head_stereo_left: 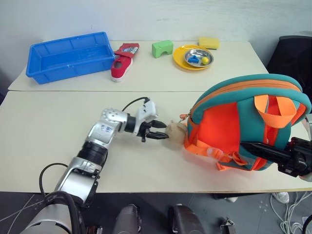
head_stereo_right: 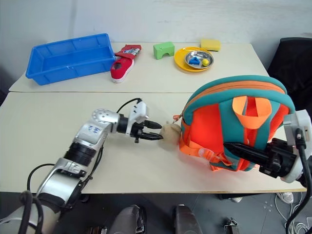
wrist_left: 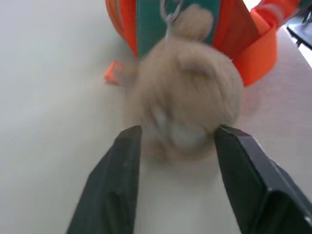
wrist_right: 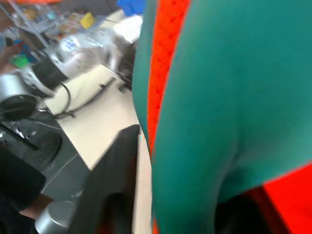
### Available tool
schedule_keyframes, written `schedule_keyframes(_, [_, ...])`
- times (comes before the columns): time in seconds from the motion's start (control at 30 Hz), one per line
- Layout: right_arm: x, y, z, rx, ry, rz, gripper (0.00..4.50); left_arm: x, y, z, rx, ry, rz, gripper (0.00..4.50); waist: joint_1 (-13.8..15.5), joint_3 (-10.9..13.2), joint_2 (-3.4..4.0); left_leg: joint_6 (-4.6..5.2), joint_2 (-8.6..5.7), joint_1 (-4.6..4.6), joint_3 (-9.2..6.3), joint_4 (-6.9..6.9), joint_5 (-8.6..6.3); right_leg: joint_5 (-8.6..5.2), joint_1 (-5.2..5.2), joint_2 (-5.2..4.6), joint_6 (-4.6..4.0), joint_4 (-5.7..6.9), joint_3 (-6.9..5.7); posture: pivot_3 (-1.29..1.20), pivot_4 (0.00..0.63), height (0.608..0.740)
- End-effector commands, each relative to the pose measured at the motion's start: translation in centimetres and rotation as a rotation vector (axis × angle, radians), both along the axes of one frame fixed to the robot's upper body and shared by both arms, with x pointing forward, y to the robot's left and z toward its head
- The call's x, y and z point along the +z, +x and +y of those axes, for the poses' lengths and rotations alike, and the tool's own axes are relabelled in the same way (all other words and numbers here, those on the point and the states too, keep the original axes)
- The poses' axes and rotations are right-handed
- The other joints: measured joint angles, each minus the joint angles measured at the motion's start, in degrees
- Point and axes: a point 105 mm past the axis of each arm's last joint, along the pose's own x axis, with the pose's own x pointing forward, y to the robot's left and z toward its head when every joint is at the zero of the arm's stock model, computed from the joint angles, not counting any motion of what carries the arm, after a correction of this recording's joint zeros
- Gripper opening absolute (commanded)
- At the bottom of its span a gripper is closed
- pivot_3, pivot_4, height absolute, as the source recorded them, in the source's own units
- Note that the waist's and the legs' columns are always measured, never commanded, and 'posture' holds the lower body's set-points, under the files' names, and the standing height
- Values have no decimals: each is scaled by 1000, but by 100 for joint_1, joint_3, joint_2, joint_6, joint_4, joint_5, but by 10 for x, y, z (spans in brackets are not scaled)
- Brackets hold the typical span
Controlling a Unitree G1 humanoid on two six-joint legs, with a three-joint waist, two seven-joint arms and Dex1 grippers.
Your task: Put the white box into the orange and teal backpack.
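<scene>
Head views: one backpack [head_stereo_left: 243, 122] stands on the near table [head_stereo_left: 48, 126], right side. White box can't be made out anywhere; backpack opening not visible from here. One plush toy [head_stereo_left: 174, 134] hangs at the backpack's left edge, on the table. Left gripper [head_stereo_left: 157, 131] lies low on the table, tips just at the toy, jaws parted. Right gripper [head_stereo_right: 243, 152] sits in front of the backpack's lower right, partly cut off by the frame edge; its fingers lie against the fabric and straps, and whether the jaws are open can't be told here.

Far table: one blue bin [head_stereo_left: 70, 53], one red shoe [head_stereo_left: 121, 67] with a red packet [head_stereo_left: 127, 48] behind it, one green block [head_stereo_left: 162, 48], one yellow plate [head_stereo_left: 181, 61] carrying one metal bowl [head_stereo_left: 197, 57] with small blue and yellow bits too small to identify, one yellow sponge [head_stereo_left: 208, 42].

Left wrist view: toy blurred, sitting between the two open jaws, touching or not unclear. Orange strap and teal panel behind.

Right wrist view: teal and orange fabric very close, blurred. One dark finger [wrist_right: 117, 180] beside it, other finger hidden; jaw state can't be told.
</scene>
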Motion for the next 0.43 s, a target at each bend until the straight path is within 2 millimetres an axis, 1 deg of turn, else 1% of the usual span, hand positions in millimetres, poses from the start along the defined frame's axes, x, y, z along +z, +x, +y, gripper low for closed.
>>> schedule_keyframes(0.03, [26,1,-42,-99,-73,-94,2938,26,-7,41,47,-72,40,3650,-6,0,0,0,-2,-1,2,1,0,0,0,-1,0,-1,0,0,150,740])
schedule_keyframes(0.1, [36,-6,-64,-126,-116,-89,3670,38,-12,72,82,-76,67,4304,-7,0,0,1,-6,-1,6,-1,-1,0,-1,-4,0,-6,2,0,150,740])
schedule_keyframes(0.13, [39,-11,-76,-142,-140,-80,3994,46,-16,87,94,-91,76,4500,-2,0,0,2,-5,0,5,-3,-1,0,0,-4,0,-9,1,0,150,740])
schedule_keyframes(0.17, [43,-16,-89,-166,-169,-72,4297,58,-20,102,105,-110,85,4500,-1,0,-1,2,-4,0,4,-6,-1,0,0,-2,0,-15,0,0,150,740])
schedule_keyframes(0.2, [47,-21,-101,-185,-191,-65,4446,70,-23,113,117,-125,80,4500,11,1,-1,2,-3,2,2,-10,-1,0,3,-1,-1,-20,-3,0,150,740])
schedule_keyframes(0.27, [59,-30,-128,-258,-223,-84,4446,95,-28,135,155,-151,44,4500,31,1,-2,4,-6,-1,3,-11,-4,-1,3,-4,-1,-30,-5,0,150,740])
schedule_keyframes(0.3, [63,-32,-138,-287,-223,-92,4446,103,-29,141,168,-162,27,4500,35,1,-2,7,-7,-1,2,-11,-6,-1,9,-4,-1,-36,-8,0,150,740])
schedule_keyframes(0.37, [70,-33,-150,-326,-196,-106,4446,112,-30,144,181,-174,0,4500,26,1,-2,16,-19,1,3,-7,-10,0,16,-16,-1,-39,-10,0,150,740])
schedule_keyframes(0.43, [71,-33,-153,-335,-173,-114,4446,113,-30,142,184,-173,-28,4500,20,1,-2,24,-25,14,4,-4,-15,1,31,-25,1,-43,-9,0,150,740])
